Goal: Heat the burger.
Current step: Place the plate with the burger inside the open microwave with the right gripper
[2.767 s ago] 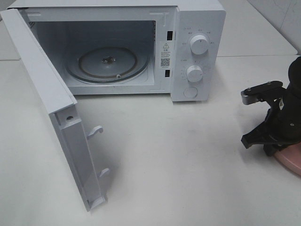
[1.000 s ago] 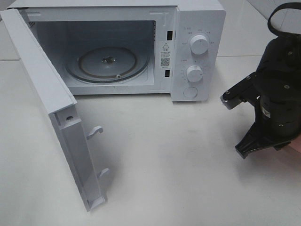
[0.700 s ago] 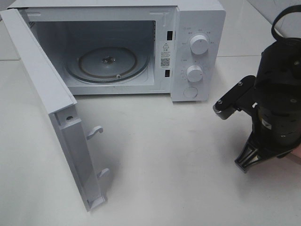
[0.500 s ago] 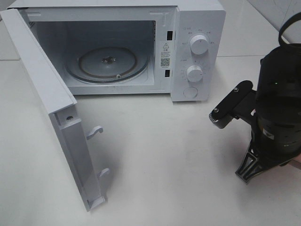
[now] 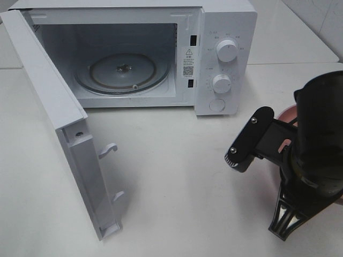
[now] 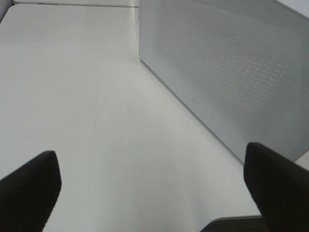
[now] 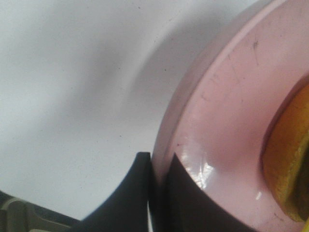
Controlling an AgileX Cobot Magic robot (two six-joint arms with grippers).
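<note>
The burger shows only as a golden-yellow edge on the round pink plate in the right wrist view. My right gripper is shut on the plate's rim, one finger on each side of it. From above, my right arm covers most of the plate, and the burger is hidden beneath it. The white microwave stands at the back with its door swung wide open and its glass turntable bare. My left gripper is open and holds nothing, beside the door's outer face.
The open door reaches toward the table's front left, with two latch hooks sticking out of its edge. Two knobs and a round button sit on the microwave's right panel. White tabletop lies between the microwave's opening and my right arm.
My right arm has risen and come forward and slightly left, with the pink plate held by its rim. The microwave and its door have not moved.
</note>
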